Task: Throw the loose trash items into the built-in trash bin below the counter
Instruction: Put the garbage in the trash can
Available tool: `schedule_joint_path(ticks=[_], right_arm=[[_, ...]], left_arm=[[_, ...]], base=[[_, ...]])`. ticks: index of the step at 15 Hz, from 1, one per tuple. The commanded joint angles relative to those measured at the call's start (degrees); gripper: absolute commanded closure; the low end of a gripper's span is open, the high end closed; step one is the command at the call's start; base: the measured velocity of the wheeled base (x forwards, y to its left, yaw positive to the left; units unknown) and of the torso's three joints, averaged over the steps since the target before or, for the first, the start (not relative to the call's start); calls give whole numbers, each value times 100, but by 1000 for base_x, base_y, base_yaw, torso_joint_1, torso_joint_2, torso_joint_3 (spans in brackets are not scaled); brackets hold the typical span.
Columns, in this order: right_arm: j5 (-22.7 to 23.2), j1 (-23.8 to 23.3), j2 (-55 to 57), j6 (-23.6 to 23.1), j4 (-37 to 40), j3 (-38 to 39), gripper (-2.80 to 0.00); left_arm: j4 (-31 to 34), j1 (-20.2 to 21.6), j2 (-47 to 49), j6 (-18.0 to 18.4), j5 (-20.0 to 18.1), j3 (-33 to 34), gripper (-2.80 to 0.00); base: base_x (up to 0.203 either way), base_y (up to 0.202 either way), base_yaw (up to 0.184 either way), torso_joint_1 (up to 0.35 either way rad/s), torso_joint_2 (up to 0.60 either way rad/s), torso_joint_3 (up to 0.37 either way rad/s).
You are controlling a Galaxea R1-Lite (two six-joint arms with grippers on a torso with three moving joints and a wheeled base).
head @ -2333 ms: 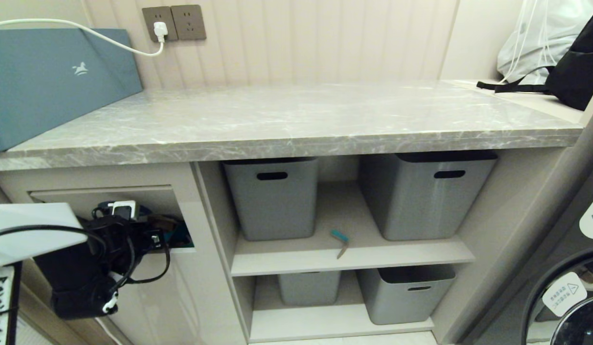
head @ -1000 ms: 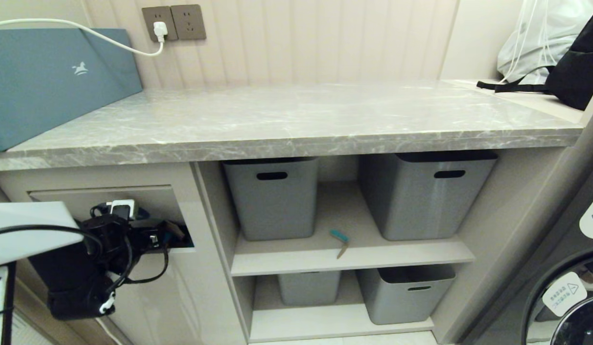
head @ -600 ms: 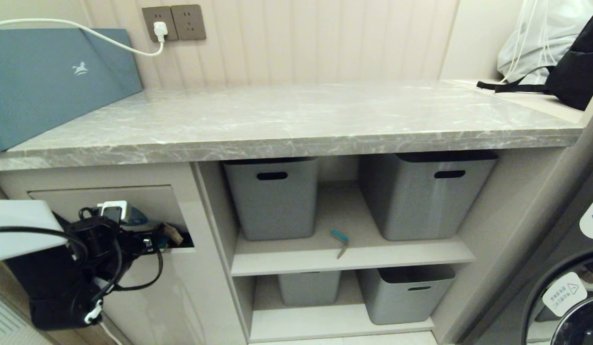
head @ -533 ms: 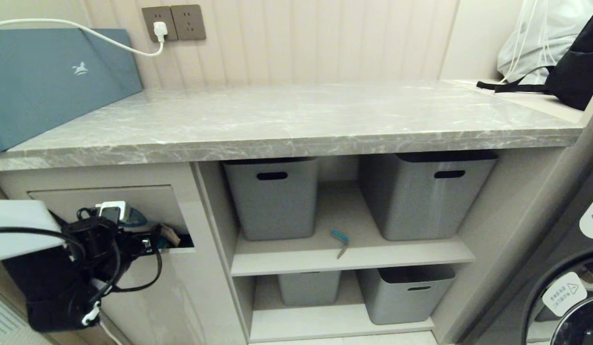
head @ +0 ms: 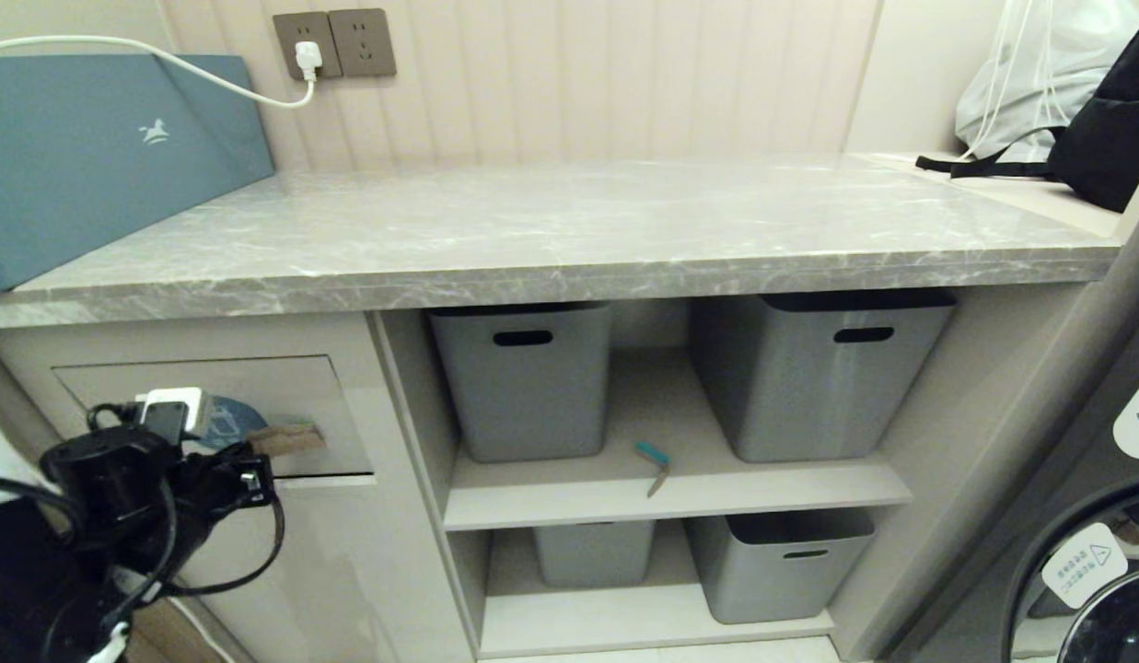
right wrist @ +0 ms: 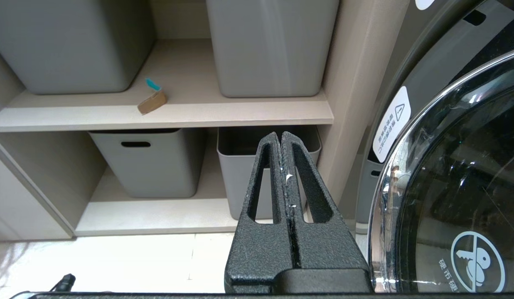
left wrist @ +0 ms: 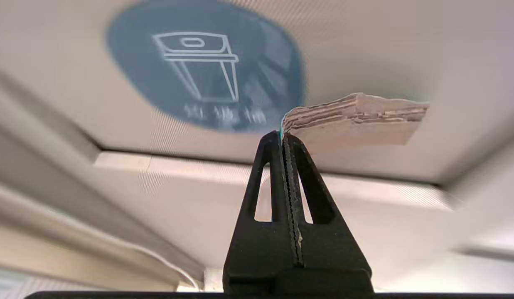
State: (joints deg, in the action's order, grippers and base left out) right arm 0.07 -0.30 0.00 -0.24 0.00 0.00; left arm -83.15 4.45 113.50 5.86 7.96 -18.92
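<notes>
Cardboard piece (left wrist: pixel 356 120), tan, folded and layered at its torn edge, sits in front of the blue oval sticker (left wrist: pixel 207 62) on the flap (head: pixel 284 387) of the built-in trash bin, just to the sticker's side and low against the flap face. It looks light and fairly stiff, with a dry, rough surface that should not slip; the layers would crush a little under pressure but nothing about it is fragile. A corner or the folded edge is the natural place to pinch it, and that is where it is taken now.

Left pincer (left wrist: pixel 286 141) has its two black fingers pressed together, with only the thin edge of the cardboard between the tips, a sliver of teal showing at the contact. The grip is at one end, so most of the piece sticks out sideways and unsupported; I judge it could pivot or slide out if it brushes the flap. In the head view the left pincer (head: pixel 273 444) hangs below the sticker (head: pixel 221 419), the cardboard piece (head: pixel 288 437) lying across the flap's lower part.

A brown strip with a teal edge (head: pixel 655 465) lies well off from the sticker, on the shelf (head: pixel 679 497) between two grey tubs (head: pixel 523 387), under the table (head: pixel 551 239).

Right pincer (right wrist: pixel 281 141) is pressed together on nothing, far from the sticker, near a washing machine door (right wrist: pixel 456 174).
</notes>
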Motion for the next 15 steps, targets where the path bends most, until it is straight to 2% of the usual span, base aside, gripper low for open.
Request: schedule_joint_path(ticks=[1,3,4,5,6,11,14,15], right_arm=[[1,-5,0,-2,0,0,0],[1,-5,0,-2,0,0,0],[1,-3,0,-2,0,0,0],[1,-5,0,-2,0,0,0],[1,2,0,-2,0,0,0],[1,-4,0,-2,0,0,0],[1,-5,0,-2,0,0,0],[1,-5,0,-2,0,0,0]], left_arm=[[-38,-104,-735,3,1,433,0],[-15,-408,-1346,9,-30,974,0],[-7,-746,-1581,27,-108,1226,0],[-2,-994,-1688,57,-179,1345,0],[-8,-1060,-1734,94,-210,1335,0],[-43,-996,-1775,99,-175,1338,0],[-19,-883,-1629,66,280,1309,0],[-17,-802,-1511,52,298,1277,0]], base=[[0,0,0,0,0,0],[0,0,0,0,0,0],[0,0,0,0,0,0],[0,0,0,0,0,0],[0,0,0,0,0,0],[0,0,0,0,0,0],[0,0,0,0,0,0],[0,0,0,0,0,0]])
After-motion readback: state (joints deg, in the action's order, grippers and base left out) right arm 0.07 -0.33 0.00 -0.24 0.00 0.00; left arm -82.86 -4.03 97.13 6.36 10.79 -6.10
